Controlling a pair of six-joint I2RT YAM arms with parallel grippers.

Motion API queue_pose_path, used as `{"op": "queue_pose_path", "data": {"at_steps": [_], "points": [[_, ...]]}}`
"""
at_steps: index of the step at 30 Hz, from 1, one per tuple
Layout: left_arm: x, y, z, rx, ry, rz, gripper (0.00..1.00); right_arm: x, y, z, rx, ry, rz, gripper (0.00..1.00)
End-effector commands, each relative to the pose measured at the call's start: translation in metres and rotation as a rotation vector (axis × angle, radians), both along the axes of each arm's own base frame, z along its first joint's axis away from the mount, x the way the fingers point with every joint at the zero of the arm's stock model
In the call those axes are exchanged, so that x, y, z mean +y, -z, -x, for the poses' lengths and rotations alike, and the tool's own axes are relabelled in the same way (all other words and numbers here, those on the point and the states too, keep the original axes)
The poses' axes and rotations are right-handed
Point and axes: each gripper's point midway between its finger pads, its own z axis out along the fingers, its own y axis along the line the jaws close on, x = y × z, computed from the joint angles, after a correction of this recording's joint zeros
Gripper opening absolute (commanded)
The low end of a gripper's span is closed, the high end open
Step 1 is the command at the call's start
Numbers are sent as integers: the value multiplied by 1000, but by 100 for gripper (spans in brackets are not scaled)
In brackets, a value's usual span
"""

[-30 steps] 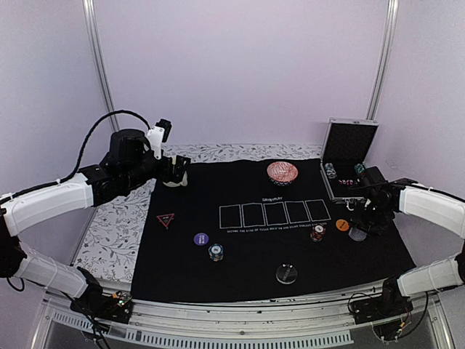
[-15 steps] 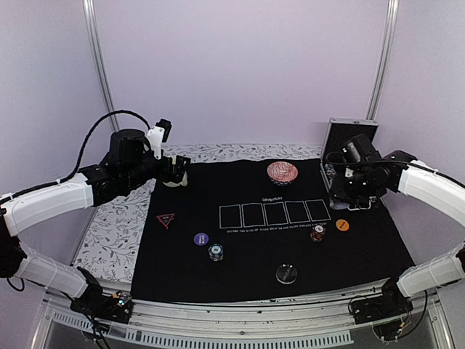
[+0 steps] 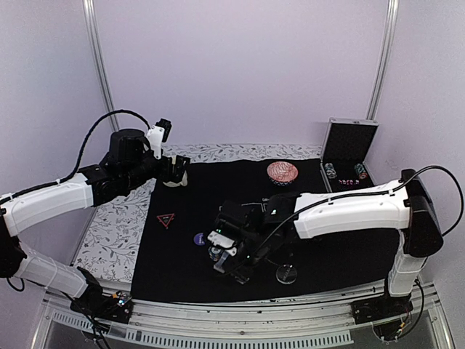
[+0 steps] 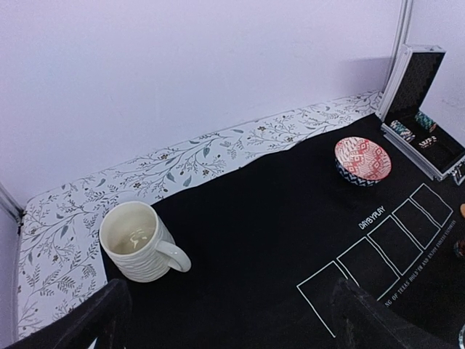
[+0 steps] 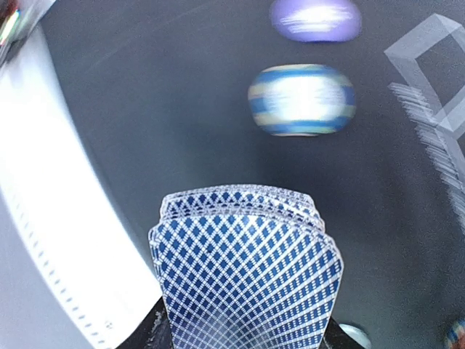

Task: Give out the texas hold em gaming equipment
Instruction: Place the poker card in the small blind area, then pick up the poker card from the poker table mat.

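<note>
Over the black poker mat [image 3: 171,251], the left gripper [image 4: 232,323] hangs released, a cream mug [image 4: 138,241] just ahead of its jaws. The right gripper [image 5: 243,338] clamps a blue-diamond-backed card deck [image 5: 247,269] (slightly fanned); ahead lie a striped chip stack [image 5: 301,99], then a purple disc [image 5: 316,18].

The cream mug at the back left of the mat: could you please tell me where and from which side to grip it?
Probably best to take the cream mug by its rim wall, from above. It stands upright with its mouth open, so one finger can drop inside and one outside. Its handle juts to the right in the left wrist view, so pinch the wall on the opposite side.
</note>
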Motion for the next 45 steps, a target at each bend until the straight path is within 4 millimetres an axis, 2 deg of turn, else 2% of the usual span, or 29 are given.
{"op": "queue_pose_path", "data": {"at_steps": [1, 7, 13, 18, 21, 23, 26, 28, 33, 36, 38, 42, 45], "points": [[8, -11, 0, -38, -19, 8, 98, 14, 23, 35, 40, -258, 87, 35], [9, -12, 0, -41, -21, 7, 98, 23, 55, 34, 19, -390, 182, 35], [8, -9, 0, -37, -15, 3, 98, 28, 70, 30, -41, -501, 225, 39], [7, -7, -1, -33, -15, -3, 98, 21, 83, 24, -68, -526, 297, 41], [6, -5, -1, -30, -12, -6, 98, 20, 89, 29, -41, -535, 309, 50], [5, -5, -1, -29, -6, -6, 98, 21, 87, 31, -42, -539, 304, 60], [2, -4, 0, -29, 16, -4, 98, 26, 79, 32, -56, -540, 281, 75], [0, -4, 1, -30, 29, -3, 98, 30, 71, 32, -73, -541, 266, 98], [-3, -5, 3, -46, 57, -2, 98, 34, 51, 28, -130, -515, 236, 99], [-5, -6, 4, -62, 75, -8, 98, 37, 28, 22, -173, -479, 193, 99], [-7, -11, 6, -86, 93, -9, 98, 39, 9, 21, -200, -457, 135, 99], [-6, -20, 11, -148, 123, -47, 98, 46, -32, 29, -214, -444, -31, 99], [-10, -31, 20, -201, 186, -71, 97, 40, -64, 35, -232, -424, -155, 99]]}}
